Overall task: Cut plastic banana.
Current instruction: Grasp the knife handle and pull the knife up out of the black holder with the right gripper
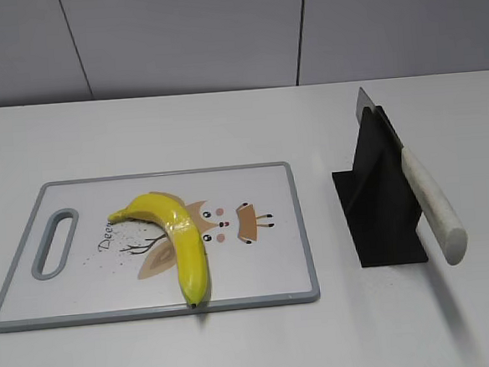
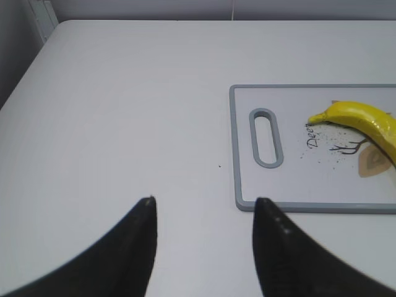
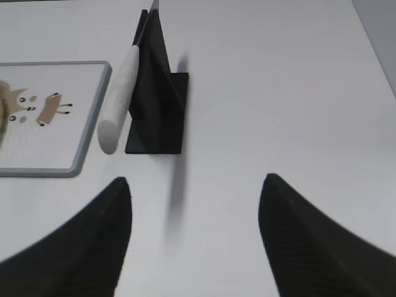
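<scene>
The white table (image 1: pixel 224 126) carries everything, and the cutting board (image 1: pixel 253 191) serves as the landmark for the rest. The board is a white rectangle with a grey rim, a slotted grey handle hole (image 1: pixel 55 243) at its left end in the exterior view, and a printed cartoon deer with part of a word beside it.

To the right of the board, apart from it, stands a black knife stand (image 1: pixel 380 199) with a flat base and an upright fin. A knife (image 1: pixel 417 184) leans in it at a slant: the grey blade tip sticks up past the top of the fin, and the pale white handle (image 1: pixel 435 208) slopes down toward the camera, overhanging the base.

The plastic banana (image 1: pixel 176 230) lies on the board, about at its middle, across the deer print. It is glossy yellow and curved, with its stem end pointing toward the handle hole and its dark tip reaching the board's near edge. A faint seam crosses it about midway.

The left gripper (image 2: pixel 204 216) hovers over bare table off the handle end of the board, its two dark fingers (image 2: pixel 139 247) spread apart and holding nothing. The right gripper (image 3: pixel 195 198) hangs over the table on the near side of the stand, off the board's right end, its fingers (image 3: pixel 291 235) likewise wide apart and empty.
</scene>
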{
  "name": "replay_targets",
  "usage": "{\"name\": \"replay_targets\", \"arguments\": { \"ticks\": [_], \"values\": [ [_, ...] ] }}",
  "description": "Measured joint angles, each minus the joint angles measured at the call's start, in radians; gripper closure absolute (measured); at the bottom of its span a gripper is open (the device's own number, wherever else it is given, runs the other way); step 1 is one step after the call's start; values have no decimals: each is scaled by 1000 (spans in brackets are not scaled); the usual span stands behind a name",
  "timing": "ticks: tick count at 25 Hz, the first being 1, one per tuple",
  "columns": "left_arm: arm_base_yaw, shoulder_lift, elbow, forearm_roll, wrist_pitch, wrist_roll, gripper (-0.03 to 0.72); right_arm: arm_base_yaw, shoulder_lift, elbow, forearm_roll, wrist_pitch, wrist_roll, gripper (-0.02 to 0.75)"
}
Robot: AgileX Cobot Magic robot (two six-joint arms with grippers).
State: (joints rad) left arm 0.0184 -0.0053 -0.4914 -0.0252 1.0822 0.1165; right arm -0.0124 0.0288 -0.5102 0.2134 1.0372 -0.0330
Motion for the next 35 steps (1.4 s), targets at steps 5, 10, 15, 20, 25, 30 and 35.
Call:
{"name": "replay_targets", "arguments": {
  "ticks": [5, 10, 15, 20, 25, 30, 35],
  "values": [
    [0, 0, 0, 0, 0, 0, 199, 0, 164, -57, 34, -19, 4, 282],
    [0, 0, 0, 0, 0, 0, 199, 0, 377, -130, 49, 3, 3, 288],
    [0, 0, 0, 0, 0, 0, 199, 9, 558, -204, 63, 38, 5, 272],
    [0, 0, 0, 0, 0, 0, 199, 115, 710, -265, 64, 34, 68, 176],
    [0, 0, 0, 0, 0, 0, 199, 244, 887, -362, 51, 42, 108, 155],
    [0, 0, 0, 0, 0, 0, 199, 299, 1103, -478, 46, 84, 113, 155],
    [0, 0, 0, 3, 0, 0, 199, 302, 1313, -574, 43, 130, 113, 155]
  ]
}}
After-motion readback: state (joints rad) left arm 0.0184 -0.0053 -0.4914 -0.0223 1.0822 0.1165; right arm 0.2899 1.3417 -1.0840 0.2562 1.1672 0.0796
